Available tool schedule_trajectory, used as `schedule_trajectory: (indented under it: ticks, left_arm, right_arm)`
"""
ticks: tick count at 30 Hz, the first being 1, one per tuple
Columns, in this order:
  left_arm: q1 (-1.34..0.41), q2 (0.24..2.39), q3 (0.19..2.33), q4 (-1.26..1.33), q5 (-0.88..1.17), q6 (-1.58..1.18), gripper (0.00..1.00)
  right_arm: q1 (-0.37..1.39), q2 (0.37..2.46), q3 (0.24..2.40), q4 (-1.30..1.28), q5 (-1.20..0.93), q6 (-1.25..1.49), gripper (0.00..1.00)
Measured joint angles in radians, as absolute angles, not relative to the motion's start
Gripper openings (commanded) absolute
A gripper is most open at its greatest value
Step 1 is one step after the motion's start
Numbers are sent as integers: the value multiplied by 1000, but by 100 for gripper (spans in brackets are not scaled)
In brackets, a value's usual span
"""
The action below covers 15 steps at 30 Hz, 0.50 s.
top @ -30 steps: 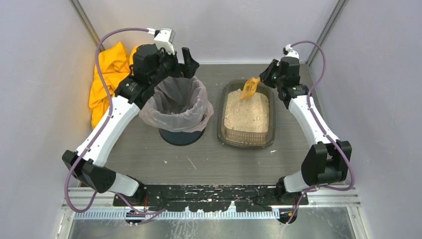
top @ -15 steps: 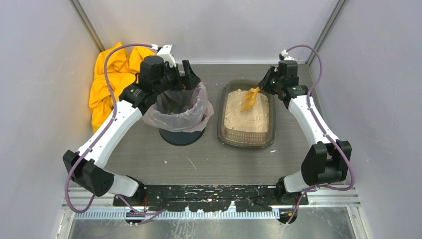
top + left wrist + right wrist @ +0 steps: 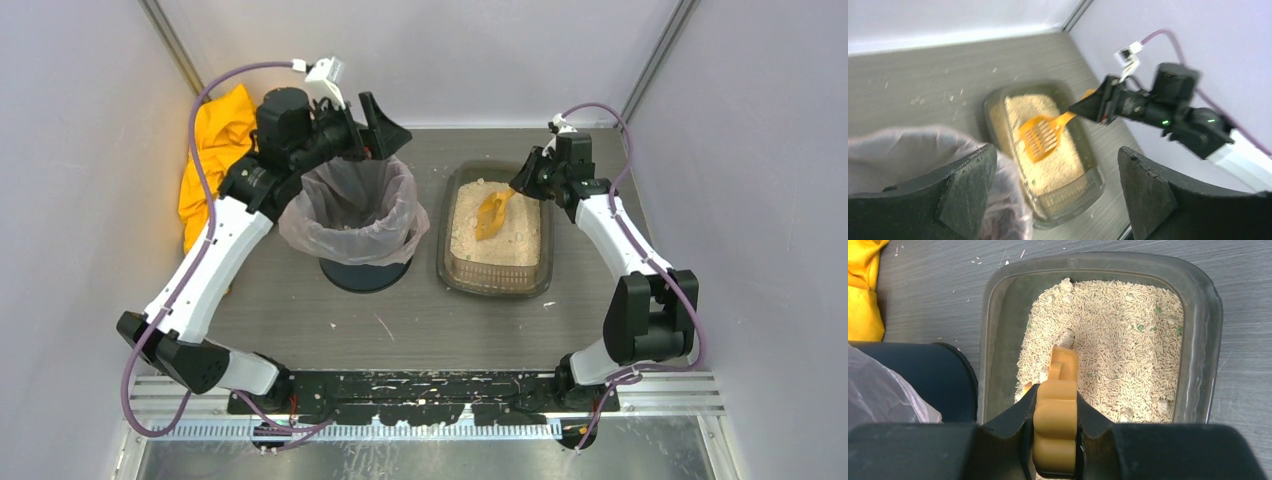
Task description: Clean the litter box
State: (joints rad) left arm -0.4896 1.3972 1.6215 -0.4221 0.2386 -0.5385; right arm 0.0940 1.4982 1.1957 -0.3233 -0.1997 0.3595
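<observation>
The litter box (image 3: 446,262), a shallow dark translucent tray of beige litter, sits right of centre; it shows in the left wrist view (image 3: 1098,167) and the right wrist view (image 3: 1205,315) too. My right gripper (image 3: 524,183) is shut on the handle of the orange slotted scoop (image 3: 489,215), whose blade tip rests down in the litter near the middle. The scoop also shows in the left wrist view (image 3: 1040,137). My left gripper (image 3: 385,125) is open and empty, raised above the far rim of the round bin (image 3: 360,205).
The round bin with a clear bag liner (image 3: 913,145) stands just left of the litter box. A crumpled yellow cloth (image 3: 205,165) lies at the far left (image 3: 863,285). Litter crumbs lie scattered on the grey table (image 3: 400,325). Walls close in on both sides.
My right gripper has lowered the scoop from above the tray's far end down into the litter. My left gripper has risen and swung a little to the right above the bin.
</observation>
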Motion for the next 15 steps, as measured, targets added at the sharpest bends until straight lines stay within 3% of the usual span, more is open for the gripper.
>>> schedule_trajectory:
  ticks: [6, 15]
  left_arm:
    - [-490, 1456, 1808, -446, 312, -476, 89]
    - [-488, 1464, 1783, -470, 338, -456, 89]
  right_arm:
    - [89, 1515, 1176, -268, -230, 313, 1]
    - [84, 1560, 1099, -125, -283, 348, 1]
